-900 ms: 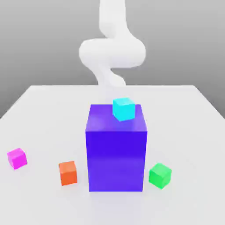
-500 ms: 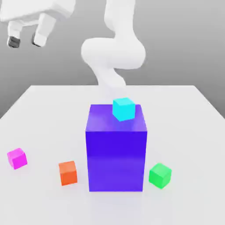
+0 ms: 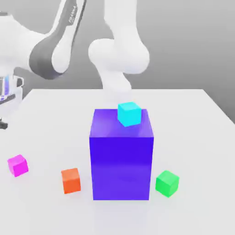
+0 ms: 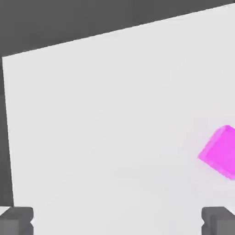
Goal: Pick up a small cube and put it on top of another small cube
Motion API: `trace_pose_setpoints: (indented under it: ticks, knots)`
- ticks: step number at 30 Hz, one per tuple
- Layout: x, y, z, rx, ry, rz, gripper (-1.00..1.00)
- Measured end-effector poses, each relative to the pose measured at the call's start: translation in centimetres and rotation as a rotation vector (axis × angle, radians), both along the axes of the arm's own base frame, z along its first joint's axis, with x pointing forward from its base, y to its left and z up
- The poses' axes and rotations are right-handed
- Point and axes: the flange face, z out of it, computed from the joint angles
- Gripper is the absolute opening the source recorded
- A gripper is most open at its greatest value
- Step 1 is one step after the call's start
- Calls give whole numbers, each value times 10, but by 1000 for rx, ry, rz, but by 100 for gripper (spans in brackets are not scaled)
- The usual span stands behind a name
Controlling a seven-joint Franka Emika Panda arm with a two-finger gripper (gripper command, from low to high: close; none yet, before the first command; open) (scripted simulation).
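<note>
Since half a second ago the arm has swung down at the exterior view's left, so that the hand now sits cut off at that edge, above the magenta cube; no cube has shifted. From the exterior view the claw's fingers are almost wholly out of frame, with perhaps one dark tip showing at the edge. The hand view supplies what that one lacks: the claw stands wide open with nothing between its two grey fingertips, both over bare white worktop, and the magenta cube lies off to one side, partly cut by the picture's border. The exterior view alone gives the layout: the green cube rests on the worktop well apart from the magenta one, beyond the orange cube and the big purple-blue block, which carries a cyan cube on top.
</note>
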Motion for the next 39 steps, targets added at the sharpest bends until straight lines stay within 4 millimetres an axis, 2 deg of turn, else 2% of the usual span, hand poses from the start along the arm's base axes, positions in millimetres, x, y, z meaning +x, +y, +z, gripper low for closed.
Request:
trace_pose_setpoints:
  ticks: [2,6,12,13,20,25,27,29,31,33,36,39]
  knots:
    - [-23,-10,-27,44,8,-131,0]
    - [-60,-13,-77,133,20,-362,0]
    - [-67,-14,-143,152,22,-416,0]
    - [-68,-13,-150,152,23,-416,-100]
    - [-68,-13,-149,151,20,-417,-100]
    - [-67,-14,-101,152,19,-417,-100]
    - [-51,-10,-80,115,11,-325,-100]
    - [-9,14,-57,70,-10,-194,-100]
    - [43,63,-35,33,-36,-33,-100]
    - [83,115,-13,-2,-63,106,-100]
    - [124,196,17,-51,-105,292,-100]
    - [145,279,43,-98,-146,461,-100]
